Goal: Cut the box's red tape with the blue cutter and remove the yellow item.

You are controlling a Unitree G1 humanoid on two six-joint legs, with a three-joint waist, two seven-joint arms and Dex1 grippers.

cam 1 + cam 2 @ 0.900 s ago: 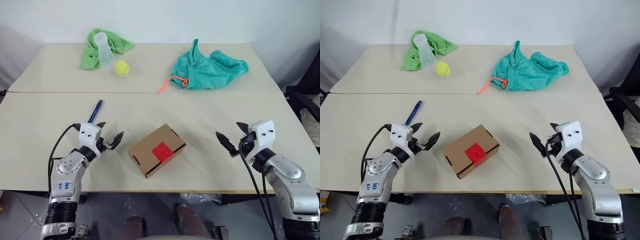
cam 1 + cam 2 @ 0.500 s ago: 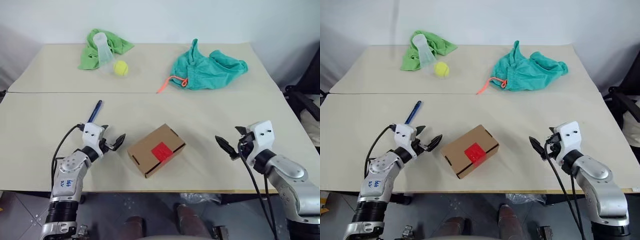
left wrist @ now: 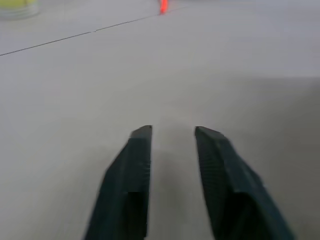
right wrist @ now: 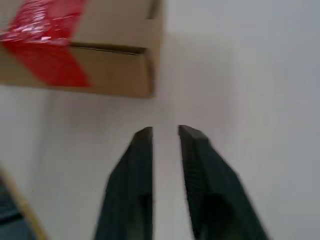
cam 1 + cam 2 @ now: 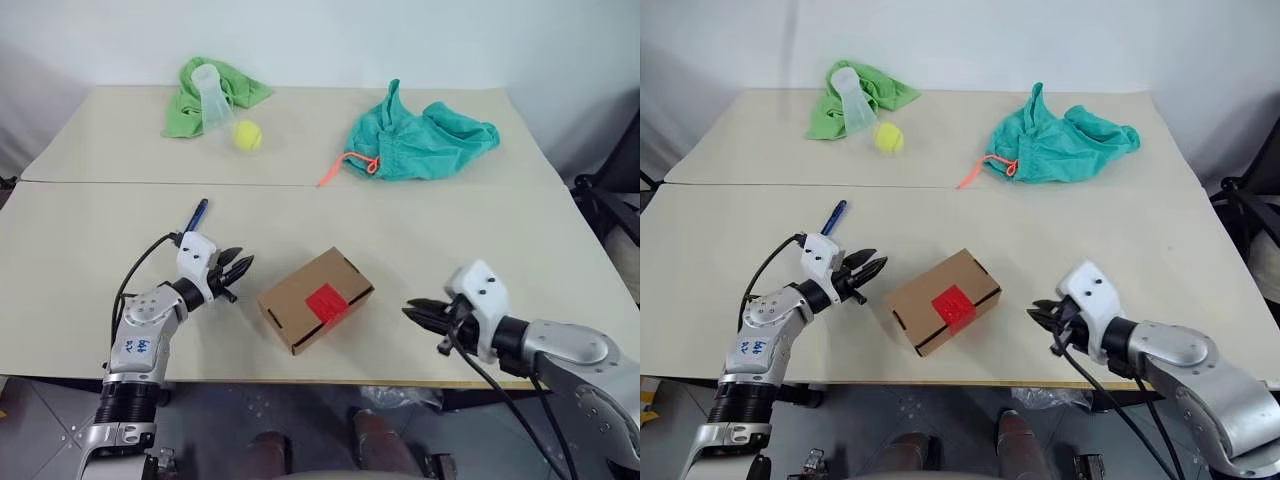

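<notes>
The brown box (image 5: pixel 315 300) lies near the table's front edge, with the red tape (image 5: pixel 325 300) across its lid seam. The blue cutter (image 5: pixel 195 217) rests on the table just behind my left gripper (image 5: pixel 236 272). That gripper sits to the left of the box and points past the back of it, open by a narrow gap with nothing between its fingers. My right gripper (image 5: pixel 410 310) hovers to the right of the box, aimed at it, shut and empty. In the right wrist view the box (image 4: pixel 100 60) and tape (image 4: pixel 45 45) lie just ahead of the fingers. The yellow item is hidden.
At the back left a green cloth (image 5: pixel 190 100) holds a clear cup (image 5: pixel 208 95), with a tennis ball (image 5: pixel 247 135) beside it. A teal drawstring bag (image 5: pixel 420 135) with an orange cord (image 5: pixel 335 172) lies at the back right. The table's front edge runs just below the box.
My right gripper has swung left toward the box and closed its fingers. My left gripper has crept forward and its fingers have narrowed. The box and cutter lie as before.
</notes>
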